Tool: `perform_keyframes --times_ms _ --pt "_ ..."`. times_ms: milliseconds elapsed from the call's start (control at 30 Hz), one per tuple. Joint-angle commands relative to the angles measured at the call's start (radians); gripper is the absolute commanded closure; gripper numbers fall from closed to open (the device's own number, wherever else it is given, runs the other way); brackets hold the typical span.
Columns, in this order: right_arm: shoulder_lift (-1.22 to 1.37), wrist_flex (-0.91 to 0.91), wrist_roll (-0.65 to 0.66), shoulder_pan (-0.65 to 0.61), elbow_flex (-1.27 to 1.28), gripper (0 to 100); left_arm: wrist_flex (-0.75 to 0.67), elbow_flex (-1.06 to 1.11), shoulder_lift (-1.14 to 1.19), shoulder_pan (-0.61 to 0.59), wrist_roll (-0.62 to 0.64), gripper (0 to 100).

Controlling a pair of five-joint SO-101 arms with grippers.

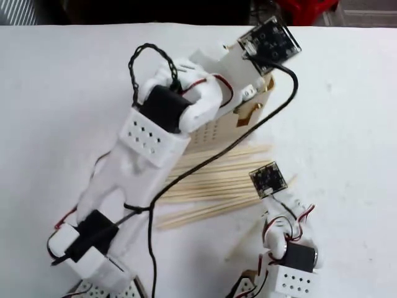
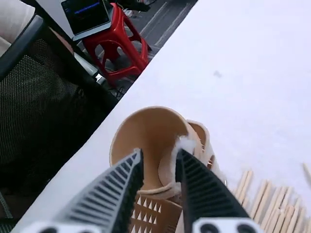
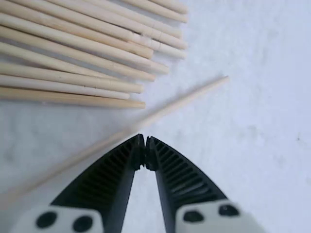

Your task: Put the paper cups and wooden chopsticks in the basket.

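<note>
Your left gripper (image 2: 159,160) is at the far middle of the white table (image 1: 49,93). Its fingers are slightly apart, astride the wall of a tan paper cup (image 2: 146,131) at the top of the perforated basket (image 2: 150,213). A second cup (image 2: 201,138) touches the first. Beside the basket, the wooden chopsticks (image 1: 217,186) lie fanned on the table. At their right end, your right gripper (image 3: 144,143) has its fingertips together, holding nothing, just beside a lone chopstick (image 3: 189,97).

The high view looks down on the bench (image 1: 347,93) from above. Both wrist views sit close over it, angled downward. All three share the wooden chopsticks (image 1: 217,189).
</note>
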Motion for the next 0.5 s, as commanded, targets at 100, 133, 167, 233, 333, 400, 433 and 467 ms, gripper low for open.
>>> perform_keyframes --times_ms 100,133,167,233,333,400,433,467 --pt "-0.008 0.001 0.011 -0.002 0.011 98.1 -0.169 0.109 0.134 -0.056 0.06 88" --pt "-0.008 0.001 0.011 -0.002 0.011 98.1 -0.186 0.123 0.163 -0.059 0.06 88" --pt "-0.008 0.001 0.011 -0.002 0.011 98.1 -0.199 0.127 0.188 -0.059 0.058 88" --pt "-0.008 0.001 0.011 -0.002 0.011 98.1 -0.204 0.109 0.223 -0.061 0.057 88" --pt "-0.008 0.001 0.011 -0.002 0.011 98.1 -0.166 0.037 0.213 -0.062 0.057 88" --pt "-0.008 0.001 0.011 -0.002 0.011 98.1 -0.104 -0.038 0.188 -0.062 0.06 88" --pt "-0.008 0.001 0.011 -0.002 0.011 98.1 -0.071 -0.083 0.174 -0.068 0.061 88" --pt "-0.008 0.001 0.011 -0.002 0.011 98.1 -0.037 -0.129 0.16 -0.079 0.064 88"
